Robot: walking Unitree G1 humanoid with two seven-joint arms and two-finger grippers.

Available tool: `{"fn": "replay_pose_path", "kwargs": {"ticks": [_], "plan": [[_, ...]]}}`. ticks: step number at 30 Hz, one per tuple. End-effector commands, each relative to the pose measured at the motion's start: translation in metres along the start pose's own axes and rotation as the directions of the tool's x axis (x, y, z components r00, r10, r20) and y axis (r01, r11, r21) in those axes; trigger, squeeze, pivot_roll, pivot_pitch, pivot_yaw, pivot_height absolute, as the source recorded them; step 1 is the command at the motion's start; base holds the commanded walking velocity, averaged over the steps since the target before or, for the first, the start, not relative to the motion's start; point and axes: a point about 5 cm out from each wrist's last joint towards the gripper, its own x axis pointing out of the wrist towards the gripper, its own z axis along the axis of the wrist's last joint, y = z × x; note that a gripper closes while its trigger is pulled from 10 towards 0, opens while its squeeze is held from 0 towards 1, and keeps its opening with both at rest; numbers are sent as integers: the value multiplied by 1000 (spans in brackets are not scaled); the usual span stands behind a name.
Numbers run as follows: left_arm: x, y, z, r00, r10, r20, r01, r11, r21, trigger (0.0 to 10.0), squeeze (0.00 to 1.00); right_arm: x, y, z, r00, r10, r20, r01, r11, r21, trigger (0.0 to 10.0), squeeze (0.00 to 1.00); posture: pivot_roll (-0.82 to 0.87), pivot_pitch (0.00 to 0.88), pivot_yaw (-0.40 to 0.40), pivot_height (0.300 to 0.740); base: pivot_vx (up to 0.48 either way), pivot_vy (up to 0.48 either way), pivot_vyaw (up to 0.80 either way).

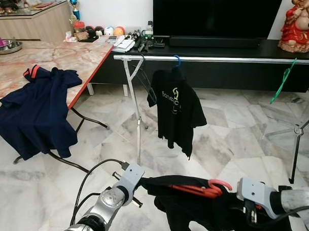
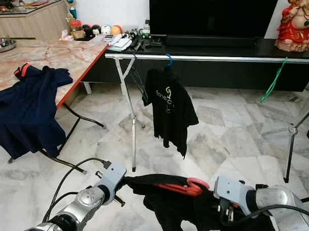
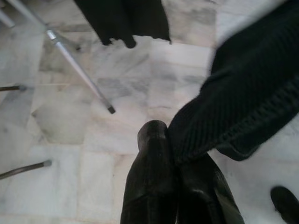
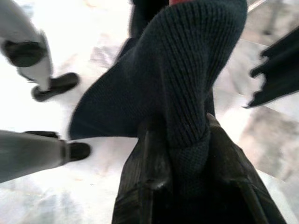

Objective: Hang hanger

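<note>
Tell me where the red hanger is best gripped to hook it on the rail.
Probably the red hanger is best taken at its neck, just below the hook, from the robot's side. The hook curls free above the black shirt, while the arms are buried in cloth. Both the left gripper and right gripper hold shirt fabric, so one would need to regrip before reaching the rail.

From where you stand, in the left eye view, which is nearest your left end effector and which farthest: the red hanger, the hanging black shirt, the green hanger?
1. Red hanger, just right of the left end effector, inside the held black shirt.
2. Hanging black shirt, ahead on the rail.
3. Green hanger, far right on the rail.
</note>
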Motion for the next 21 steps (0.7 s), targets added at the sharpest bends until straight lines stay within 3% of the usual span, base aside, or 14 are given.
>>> {"fn": "replay_pose_path", "kwargs": {"ticks": [1,6,9,15,21], "plan": [[-4,1,-12,999,-18,-38,19,999,31,0,0,-2,-8,1,998,-66,19,66,997,31,0,0,-80,59,45,740,0,0,0],[-3,-1,-6,997,-79,-5,79,997,11,0,0,6,6,-5,999,21,-31,-21,1000,-3,0,0,-80,60,44,740,0,0,0],[-2,6,9,992,-110,68,113,993,-40,0,0,13,14,-10,997,45,-58,-44,999,13,0,0,-75,58,43,740,0,0,0],[-4,21,33,972,-168,162,173,985,-18,0,0,30,29,-14,993,85,-83,-81,995,50,0,0,-63,56,43,740,0,0,0],[-10,20,48,915,-331,231,334,942,25,0,0,44,31,-18,990,26,-135,-13,995,98,0,0,-57,56,42,740,0,0,0]]}}
